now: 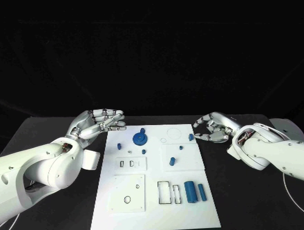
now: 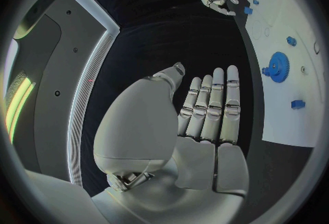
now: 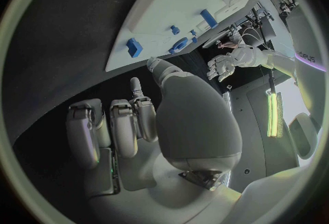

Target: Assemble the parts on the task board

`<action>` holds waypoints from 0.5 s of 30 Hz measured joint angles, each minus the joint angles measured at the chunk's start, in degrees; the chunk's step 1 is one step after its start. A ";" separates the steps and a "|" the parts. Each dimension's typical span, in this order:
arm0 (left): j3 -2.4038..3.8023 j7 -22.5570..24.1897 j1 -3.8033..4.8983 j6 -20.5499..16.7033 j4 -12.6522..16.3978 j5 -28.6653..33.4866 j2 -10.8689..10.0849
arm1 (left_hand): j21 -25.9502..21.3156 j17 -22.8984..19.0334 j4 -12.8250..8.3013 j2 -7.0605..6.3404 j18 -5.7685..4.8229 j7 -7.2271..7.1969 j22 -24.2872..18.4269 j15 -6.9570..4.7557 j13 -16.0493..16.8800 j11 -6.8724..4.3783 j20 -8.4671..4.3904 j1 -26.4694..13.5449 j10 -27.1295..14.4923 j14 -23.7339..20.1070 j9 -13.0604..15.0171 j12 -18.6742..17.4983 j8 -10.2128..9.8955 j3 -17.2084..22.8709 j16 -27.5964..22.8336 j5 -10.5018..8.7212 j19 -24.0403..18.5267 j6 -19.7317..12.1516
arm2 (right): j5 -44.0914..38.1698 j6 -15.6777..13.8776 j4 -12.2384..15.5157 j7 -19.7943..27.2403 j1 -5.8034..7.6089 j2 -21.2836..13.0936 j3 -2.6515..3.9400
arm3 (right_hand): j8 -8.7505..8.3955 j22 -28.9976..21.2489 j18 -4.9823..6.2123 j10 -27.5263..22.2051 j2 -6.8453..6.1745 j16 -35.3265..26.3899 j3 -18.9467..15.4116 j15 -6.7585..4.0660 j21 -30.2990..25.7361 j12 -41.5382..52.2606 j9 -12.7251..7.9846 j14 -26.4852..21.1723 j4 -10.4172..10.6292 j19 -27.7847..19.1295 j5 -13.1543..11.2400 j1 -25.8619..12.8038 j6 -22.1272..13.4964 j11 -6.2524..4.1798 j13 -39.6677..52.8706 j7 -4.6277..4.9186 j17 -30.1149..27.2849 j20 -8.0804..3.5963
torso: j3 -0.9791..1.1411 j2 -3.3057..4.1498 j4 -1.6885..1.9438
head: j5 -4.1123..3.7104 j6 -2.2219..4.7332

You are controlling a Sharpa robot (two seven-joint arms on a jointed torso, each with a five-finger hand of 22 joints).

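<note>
The white task board (image 1: 159, 215) lies mid-table. On it are a blue gear (image 1: 139, 139) near the far left, several small blue pieces such as one by the left edge (image 1: 119, 145) and one by the right edge (image 1: 191, 137), and two blue cylinders (image 1: 191, 191) lying side by side near the front. My left hand (image 1: 100, 122) hovers just beyond the board's far left corner and holds nothing; the left wrist view shows its fingers (image 2: 205, 109) straight and the gear (image 2: 277, 65) off to one side. My right hand (image 1: 213, 127) hovers off the far right edge, fingers bent and nearly closed, empty.
Two raised white plates (image 1: 128, 192) (image 1: 133, 163) with cut-outs sit on the board's left half, and outlined slots (image 1: 169, 191) lie beside the cylinders. Black table surrounds the board. A thin cable (image 1: 290, 191) runs under my right arm.
</note>
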 measured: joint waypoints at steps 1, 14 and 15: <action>0.00 0.00 0.00 0.02 -0.03 -0.02 0.01 | 0.00 0.00 0.00 0.00 0.00 0.00 0.00 0.00 0.00 0.00 0.00 0.00 0.00 0.00 0.00 0.00 0.00 0.00 0.00 0.00 0.00 0.00 | 0.20 0.03 -0.22 0.24 -0.12 0.00 0.00 | 0.00 0.00 0.00 0.00 0.00 0.00 0.00 0.00 0.00 0.00 -0.03 0.00 0.00 0.00 0.00 0.00 0.00 0.00 0.00 0.00 0.00 0.00 | 0.06 0.02 -0.01 | 0.03 -0.01; -0.01 0.01 -0.01 0.16 -0.49 -0.21 0.22 | 0.00 -0.01 0.00 0.00 0.00 0.00 -0.06 0.00 0.00 0.00 0.00 0.00 0.00 0.00 0.01 0.00 0.00 0.00 0.00 0.00 0.00 0.00 | 1.56 0.45 -3.45 1.84 -1.62 2.30 0.00 | 0.00 -0.01 0.00 0.00 -0.22 0.00 0.16 0.00 0.00 0.00 -0.08 0.00 -0.16 0.00 0.23 0.22 -0.17 0.00 0.00 0.17 -0.01 0.00 | 0.14 0.07 0.05 | 0.22 -0.40; -0.01 0.01 -0.01 0.17 -0.51 -0.22 0.23 | 0.00 -0.01 0.00 0.00 0.00 0.00 -0.06 0.00 0.00 0.00 0.00 0.00 0.00 0.00 0.01 0.00 0.00 0.00 0.00 0.00 0.00 0.00 | 1.60 0.50 -3.72 1.86 -1.71 2.50 0.01 | 0.00 -0.01 0.00 0.00 -0.22 0.00 0.16 0.00 0.00 0.00 -0.08 0.00 -0.16 0.00 0.23 0.21 -0.17 0.00 0.00 0.17 -0.01 0.00 | 0.13 0.07 0.07 | 0.23 -0.44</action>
